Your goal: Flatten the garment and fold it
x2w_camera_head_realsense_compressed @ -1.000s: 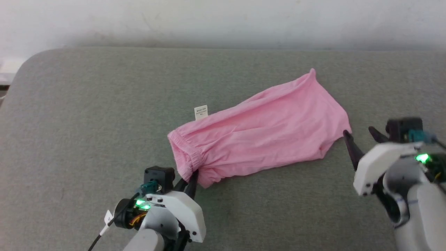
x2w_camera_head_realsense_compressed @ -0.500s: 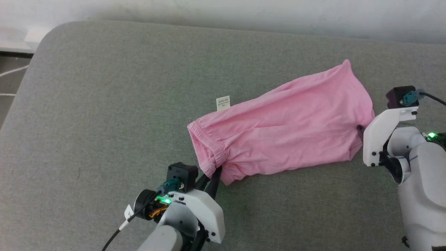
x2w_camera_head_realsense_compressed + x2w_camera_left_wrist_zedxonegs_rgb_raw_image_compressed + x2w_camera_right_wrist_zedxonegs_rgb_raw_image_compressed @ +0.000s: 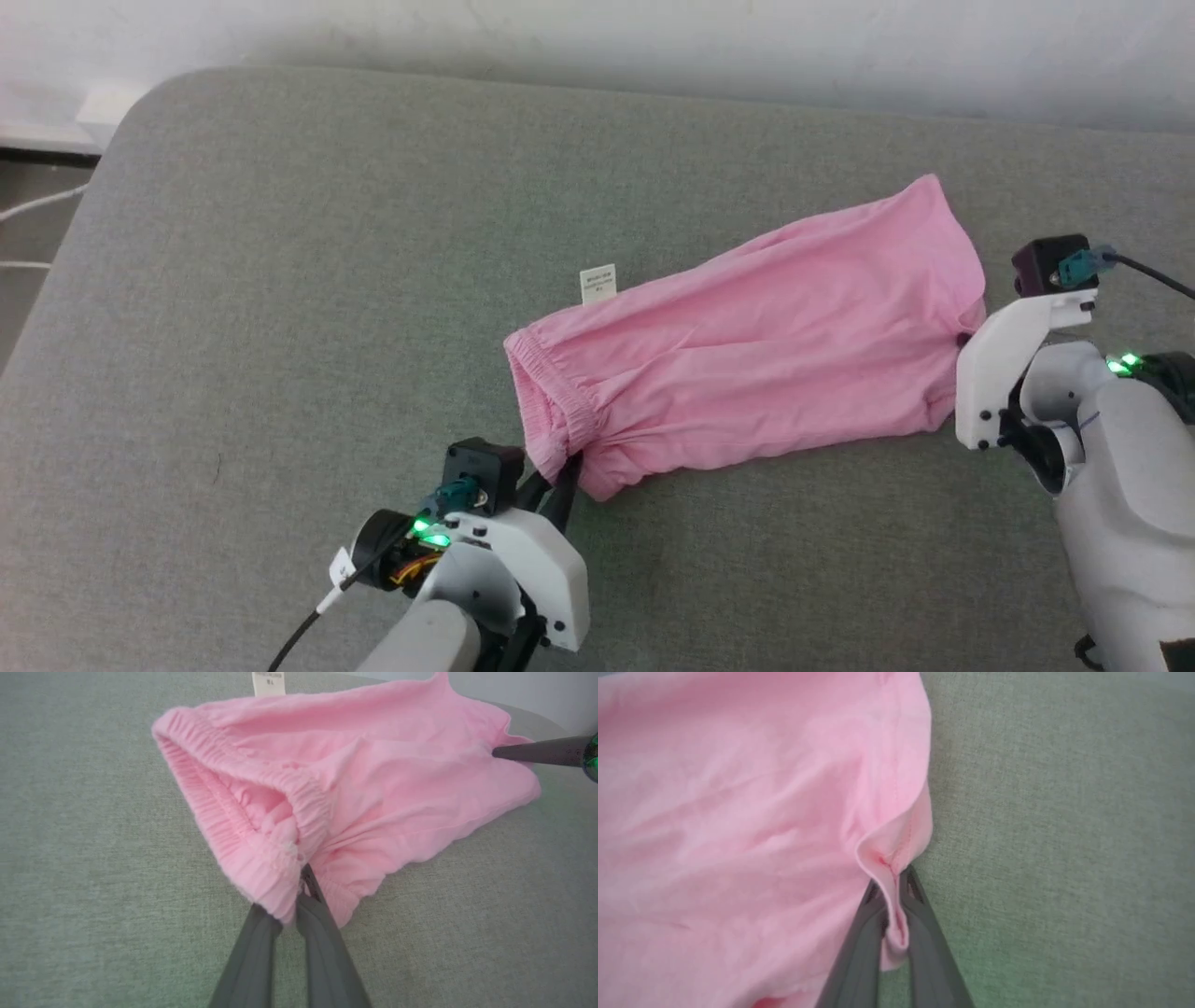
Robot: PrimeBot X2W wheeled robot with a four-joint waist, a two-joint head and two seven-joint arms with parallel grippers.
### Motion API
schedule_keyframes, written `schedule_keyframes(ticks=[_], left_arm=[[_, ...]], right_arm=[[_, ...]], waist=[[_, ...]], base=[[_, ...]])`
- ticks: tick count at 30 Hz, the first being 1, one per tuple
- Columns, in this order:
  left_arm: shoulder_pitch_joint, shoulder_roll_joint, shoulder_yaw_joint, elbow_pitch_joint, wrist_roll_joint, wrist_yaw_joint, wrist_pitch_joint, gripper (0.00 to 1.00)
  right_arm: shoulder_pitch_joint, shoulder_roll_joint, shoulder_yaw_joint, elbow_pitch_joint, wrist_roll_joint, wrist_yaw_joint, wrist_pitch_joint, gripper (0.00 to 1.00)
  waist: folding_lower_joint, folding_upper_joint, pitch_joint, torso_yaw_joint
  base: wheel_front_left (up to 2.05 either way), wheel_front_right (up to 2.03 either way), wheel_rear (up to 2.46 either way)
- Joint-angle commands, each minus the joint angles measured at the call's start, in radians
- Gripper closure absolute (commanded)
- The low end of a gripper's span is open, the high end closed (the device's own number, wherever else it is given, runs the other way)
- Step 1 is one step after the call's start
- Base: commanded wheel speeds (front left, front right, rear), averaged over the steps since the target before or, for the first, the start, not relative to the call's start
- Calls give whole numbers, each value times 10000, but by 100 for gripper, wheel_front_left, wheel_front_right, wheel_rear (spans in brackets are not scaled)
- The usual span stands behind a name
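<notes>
The garment (image 3: 747,355), light pink shorts, lies stretched across the grey-green cushion (image 3: 280,280), gathered waistband (image 3: 546,411) at the near left, hem at the right. A small white label (image 3: 597,284) sticks out at its far edge. My left gripper (image 3: 563,467) is shut on the waistband's near corner (image 3: 280,891). My right gripper (image 3: 892,891) is shut on a pinched fold of the hem (image 3: 889,858); in the head view its fingers are tucked behind its white housing (image 3: 999,373). The right gripper's finger (image 3: 537,752) reaches the hem in the left wrist view.
The cushion's rounded far-left corner (image 3: 140,103) drops off to a floor with white cables (image 3: 37,201). A pale wall (image 3: 653,47) runs behind the cushion. Bare cushion lies to the left and in front of the garment.
My right gripper moved in to the hem and shut on it; a second ago it stood open beside the garment. The camera shifted. The left grip is unchanged.
</notes>
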Motion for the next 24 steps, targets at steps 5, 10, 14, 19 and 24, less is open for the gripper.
schedule_keyframes(ticks=[5, 10, 14, 19, 24], left_arm=[[163, 355, 262, 46, -128, 49, -186, 100], [411, 667, 330, -199, -207, 34, -109, 100], [768, 903, 257, -540, -329, -35, 142, 100], [1344, 1200, 192, -997, -710, -148, 715, 100], [1706, 1530, 168, -1166, -933, -167, 1260, 100]], right_arm=[[636, -293, 96, -86, 909, -11, -317, 100], [1652, -449, 195, -1136, 1758, -11, -231, 100], [2880, -407, -91, -2562, 2265, -11, 137, 100], [4909, 128, -1029, -4771, 2309, -11, 877, 100], [6494, 792, -1720, -6482, 2020, -11, 1453, 100]], waist=[[0, 0, -820, -341], [0, 0, -1334, -527], [0, 0, -1679, -684], [0, 0, -1908, -790], [0, 0, -1898, -849]], base=[[0, 0, 0], [0, 0, 0], [0, 0, 0], [0, 0, 0], [0, 0, 0]])
